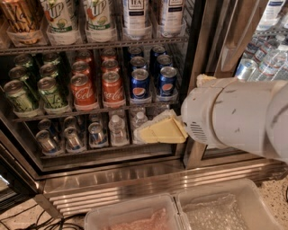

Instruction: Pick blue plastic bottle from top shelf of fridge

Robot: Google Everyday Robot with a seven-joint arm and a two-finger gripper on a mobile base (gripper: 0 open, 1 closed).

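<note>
The blue plastic bottle (135, 17), with a navy and white "TEA" label, stands on the top shelf (90, 46) of the fridge (117, 179). A second one like it (171, 13) stands just to its right. Only their lower halves show, as the picture's top edge cuts them off. My gripper (140, 133), a pale yellow wedge on a thick white arm (234, 117), hangs low in front of the bottom rack. It points left and is open, holding nothing. It is two racks below the tea bottles, slightly to their right.
Green-and-white 7UP bottles (60, 18) share the top shelf at the left. The middle rack holds green cans (33, 85), Coca-Cola cans (96, 85) and Pepsi cans (150, 76). Small water bottles (118, 130) stand on the bottom rack. A steel door post (204, 45) is at the right. Two plastic bins (180, 211) sit below.
</note>
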